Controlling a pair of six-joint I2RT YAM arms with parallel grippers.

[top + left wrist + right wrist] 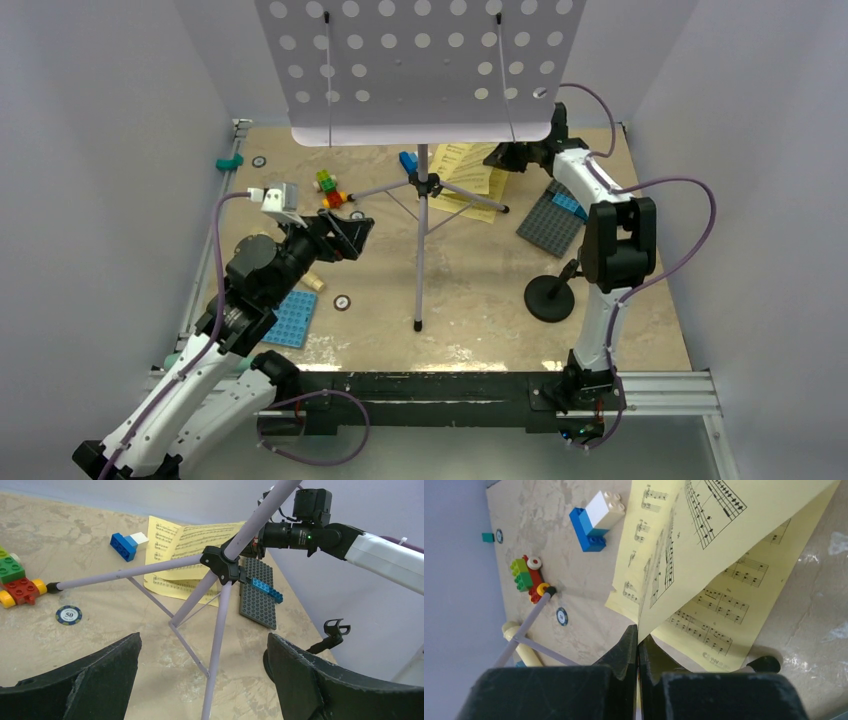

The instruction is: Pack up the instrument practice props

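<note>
The tall tripod music stand (423,230) stands mid-table, its perforated lilac desk (420,70) at the top of the overhead view. Behind it lie the yellow sheet-music pages (470,175). My right gripper (638,640) is shut on the edge of one page (704,540), which curls up off another page (714,620) lying flat. My left gripper (202,655) hangs open before the tripod, with one leg (217,645) showing between its fingers (100,675) but not touched. The black round-base mic stand (550,297) sits at the right. The cream microphone (521,647) lies partly hidden under the left arm.
A grey baseplate (552,222) with a blue brick lies right of the pages. There is a blue baseplate (290,320) by the left arm. Colourful bricks (330,190) and a blue-white brick (408,161) sit near the tripod feet. Poker chips (342,301) dot the table. Walls close three sides.
</note>
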